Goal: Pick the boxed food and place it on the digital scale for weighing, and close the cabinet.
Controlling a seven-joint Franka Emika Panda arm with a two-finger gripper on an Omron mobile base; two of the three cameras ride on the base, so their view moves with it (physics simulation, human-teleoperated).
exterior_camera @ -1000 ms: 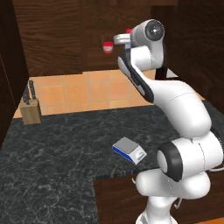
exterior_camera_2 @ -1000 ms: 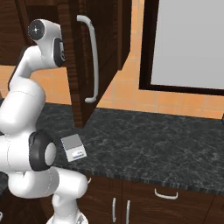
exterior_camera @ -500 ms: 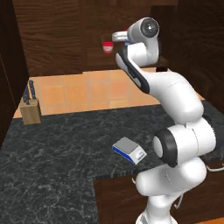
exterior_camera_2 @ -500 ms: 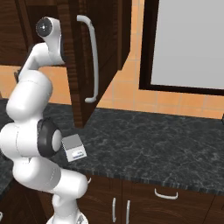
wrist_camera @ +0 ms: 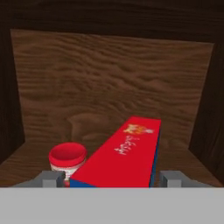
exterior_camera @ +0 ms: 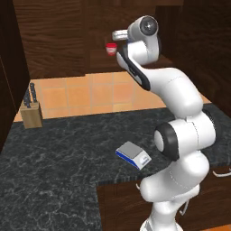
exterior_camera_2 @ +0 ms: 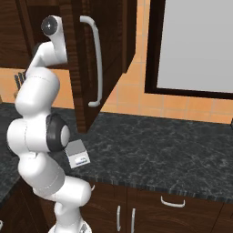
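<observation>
The boxed food (wrist_camera: 120, 157) stands on the shelf inside the open cabinet (exterior_camera: 58, 40), its red top and a strip of blue side facing the hand camera. My gripper (wrist_camera: 113, 179) straddles it, one fingertip (wrist_camera: 52, 178) on each side with a narrow gap to the carton, so the jaws are open and close to its sides. In the left base view the hand (exterior_camera: 119, 35) reaches into the cabinet at shelf height. The digital scale (exterior_camera: 133, 154) sits on the dark counter in front of the robot's base, and it also appears in the right base view (exterior_camera_2: 77, 153).
A short red-and-white cup (wrist_camera: 67, 158) stands on the shelf just left of the carton. The cabinet door (exterior_camera_2: 109, 50), with its silver bar handle (exterior_camera_2: 96, 63), hangs open to the right of the arm. A knife block (exterior_camera: 31, 113) stands at the counter's far left.
The arm has twisted and straightened upward while the hand moved deeper into the cabinet. The scale and the door have not moved.
</observation>
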